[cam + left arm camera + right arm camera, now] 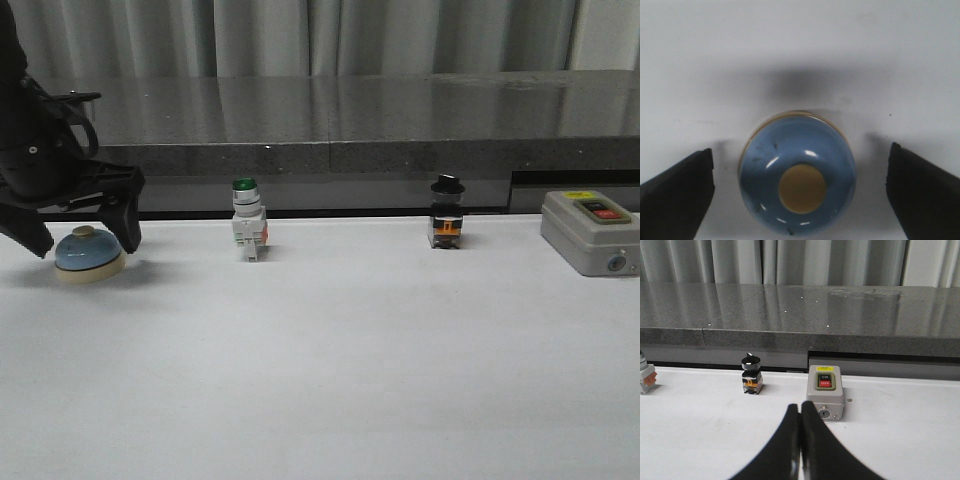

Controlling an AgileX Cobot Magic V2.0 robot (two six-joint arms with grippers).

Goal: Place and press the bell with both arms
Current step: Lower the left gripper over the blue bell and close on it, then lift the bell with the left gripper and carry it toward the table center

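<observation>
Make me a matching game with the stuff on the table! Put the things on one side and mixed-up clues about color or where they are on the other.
Things:
1. bell
2. green-capped switch
3. black-capped switch
4. grey box

Clues:
A. has a red button and a green button on top
B. sits between the open fingers of the left end effector
C. has an orange part under its cap
D. white body, nearest neighbour of the bell

Pairs: 1-B, 2-D, 3-C, 4-A
</observation>
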